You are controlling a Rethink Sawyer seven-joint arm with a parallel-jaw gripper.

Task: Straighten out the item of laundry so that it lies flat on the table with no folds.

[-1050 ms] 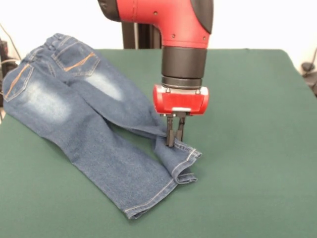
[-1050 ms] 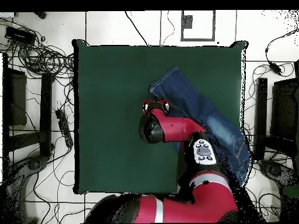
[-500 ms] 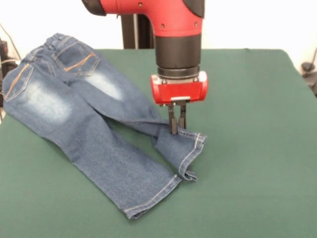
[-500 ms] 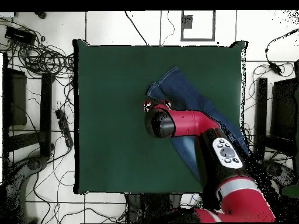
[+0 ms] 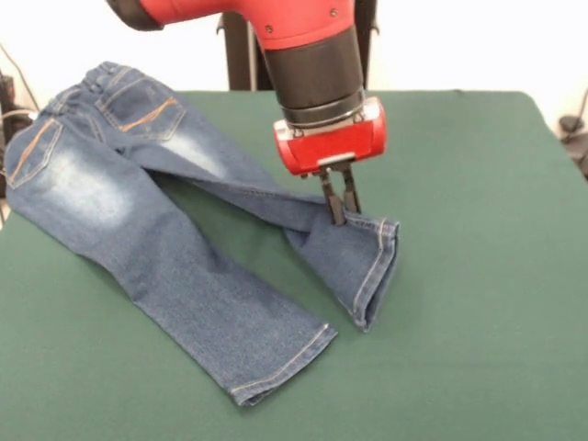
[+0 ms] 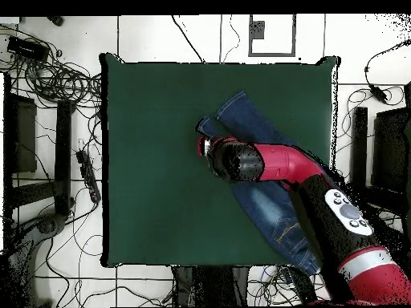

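End effector (image 5: 342, 218) pinching jeans (image 5: 138, 211) leg near cuff | dragged it outward across bench (image 5: 478, 276) since last look | legs separating; cuff still folded

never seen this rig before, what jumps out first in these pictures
The red arm comes down over the middle of the green table, its hand pinching the hem of one leg of the jeans. That leg is twisted and folded near its cuff; the other lies flat toward the front edge.

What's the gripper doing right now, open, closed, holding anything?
Gripper: closed on the jeans, pinching one leg near its hem.
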